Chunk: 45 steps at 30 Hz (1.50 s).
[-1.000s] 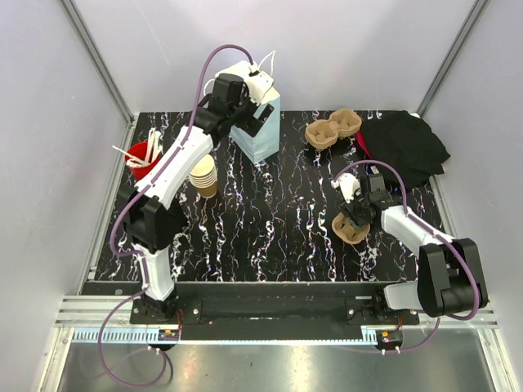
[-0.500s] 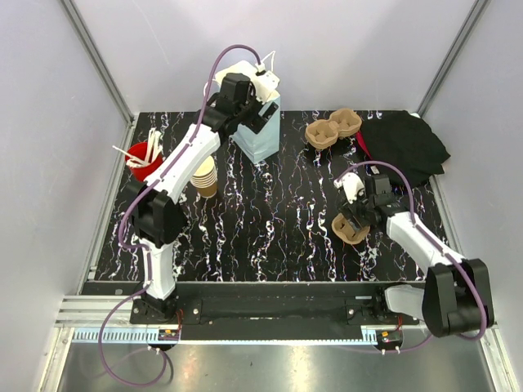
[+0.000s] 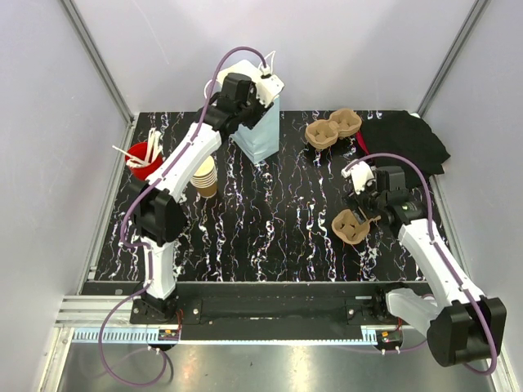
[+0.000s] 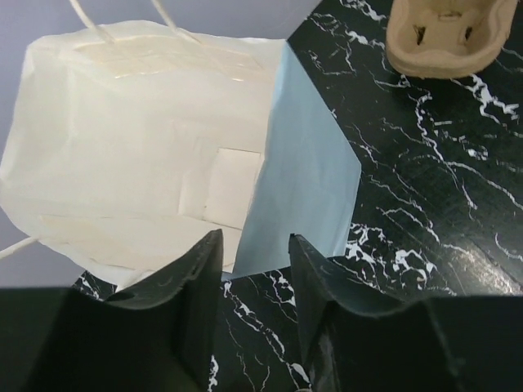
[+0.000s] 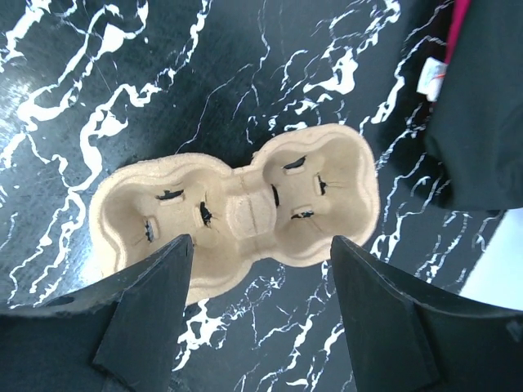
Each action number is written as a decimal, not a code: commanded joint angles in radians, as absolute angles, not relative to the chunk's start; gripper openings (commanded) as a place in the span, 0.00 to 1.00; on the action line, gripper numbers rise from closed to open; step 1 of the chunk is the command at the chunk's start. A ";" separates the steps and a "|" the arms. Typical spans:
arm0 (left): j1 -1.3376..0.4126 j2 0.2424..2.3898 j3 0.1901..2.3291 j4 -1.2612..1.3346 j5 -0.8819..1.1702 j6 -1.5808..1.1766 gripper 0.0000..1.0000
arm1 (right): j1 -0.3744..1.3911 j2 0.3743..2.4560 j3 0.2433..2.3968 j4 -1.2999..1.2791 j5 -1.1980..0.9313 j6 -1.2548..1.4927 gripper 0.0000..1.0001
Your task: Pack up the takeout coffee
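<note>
- at the back of the table (image 3: 286, 212), the left gripper (image 4: 253, 251) sits by the pale paper bag (image 4: 147, 147), jaws part way apart, with the bag's rim between them.
- and the takeout coffee?
- no single cup or black lid shows in any view, only the stack of nested cups (image 3: 204, 175) near the left arm. it may be hidden in the bag; i cannot tell.
- the right side?
- the right gripper (image 5: 261, 247) hangs over an empty pulp carrier (image 5: 245, 204), jaws wide, holding nothing.
- what worries you?
- the bag first. it looks like thin paper standing on its own, with the arm crowding its top. a nudge, or a pinch on one wall, could tip it or crumple the mouth, and the cord handles (image 4: 87, 18) could snag a finger.
- and the carrier?
- it looks light and loose on a slick top. if one finger lands before the other, i'd expect it to skate or flip rather than be gripped. a second carrier (image 3: 333, 129) sits near the black cloth (image 3: 404, 147).
</note>
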<state>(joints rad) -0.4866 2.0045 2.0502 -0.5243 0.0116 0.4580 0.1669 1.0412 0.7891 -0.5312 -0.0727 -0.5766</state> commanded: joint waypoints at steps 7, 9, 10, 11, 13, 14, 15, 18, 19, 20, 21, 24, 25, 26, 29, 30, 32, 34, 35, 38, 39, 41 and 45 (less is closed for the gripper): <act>-0.492 2.003 2.117 -0.600 0.100 0.529 0.02 | 0.163 0.974 0.903 -0.621 -0.103 -0.555 0.75; -0.492 1.996 2.118 -0.606 0.107 0.534 0.00 | 0.163 0.971 0.914 -0.630 -0.109 -0.554 0.75; -0.492 1.991 2.120 -0.617 0.110 0.540 0.00 | 0.163 0.969 0.917 -0.632 -0.110 -0.552 0.76; -0.494 1.980 2.120 -0.623 0.118 0.551 0.00 | 0.163 0.969 0.920 -0.635 -0.110 -0.552 0.76; -0.494 1.964 2.118 -0.646 0.150 0.564 0.00 | 0.161 0.969 0.927 -0.635 -0.109 -0.552 0.76; -0.494 1.945 2.112 -0.655 0.164 0.577 0.00 | 0.163 0.969 0.930 -0.635 -0.104 -0.552 0.76; -0.495 1.934 2.106 -0.670 0.193 0.584 0.00 | 0.161 0.969 0.933 -0.635 -0.103 -0.552 0.76; -0.497 1.881 2.068 -0.695 0.251 0.610 0.00 | 0.163 0.973 0.946 -0.635 -0.091 -0.548 0.76; -0.499 1.852 2.059 -0.702 0.268 0.621 0.00 | 0.163 0.974 0.951 -0.634 -0.087 -0.542 0.76; -0.502 1.838 2.034 -0.707 0.281 0.627 0.00 | 0.163 0.976 0.954 -0.629 -0.077 -0.537 0.76; -0.503 1.824 2.025 -0.718 0.307 0.630 0.00 | 0.163 0.976 0.963 -0.626 -0.068 -0.532 0.76; -0.506 1.775 1.990 -0.753 0.360 0.652 0.00 | 0.163 0.980 0.983 -0.611 -0.035 -0.511 0.76; -0.508 1.752 1.980 -0.764 0.374 0.666 0.00 | 0.163 0.983 0.986 -0.603 -0.025 -0.499 0.76; -0.514 1.741 1.974 -0.775 0.388 0.672 0.00 | 0.163 0.985 0.992 -0.600 -0.006 -0.492 0.76; -0.526 1.689 1.927 -0.813 0.442 0.696 0.00 | 0.161 0.986 1.011 -0.589 0.023 -0.466 0.76; -0.532 1.672 1.910 -0.825 0.466 0.703 0.00 | 0.161 0.989 1.022 -0.586 0.029 -0.453 0.76; -0.552 1.620 1.847 -0.828 0.486 0.722 0.00 | 0.161 0.997 1.034 -0.580 0.049 -0.436 0.77; -0.567 1.570 1.791 -0.827 0.508 0.732 0.00 | 0.161 1.003 1.052 -0.578 0.054 -0.417 0.76; -0.587 1.556 1.775 -0.827 0.512 0.733 0.00 | 0.163 1.005 1.057 -0.578 0.051 -0.413 0.76; -0.627 1.493 1.697 -0.828 0.534 0.767 0.00 | 0.160 1.014 1.075 -0.578 0.051 -0.394 0.76; -0.638 1.476 1.678 -0.827 0.529 0.779 0.00 | 0.161 1.014 1.077 -0.577 0.049 -0.385 0.76; -0.669 1.431 1.632 -0.837 0.517 0.816 0.00 | 0.161 1.014 1.080 -0.577 0.051 -0.379 0.76; -0.681 1.384 1.611 -0.885 0.535 0.877 0.00 | 0.161 1.017 1.085 -0.577 0.051 -0.365 0.77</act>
<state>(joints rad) -0.6773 1.4563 1.6249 -0.8806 0.4839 0.7914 0.1635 1.0138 1.0382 -0.6060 0.0364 -0.4004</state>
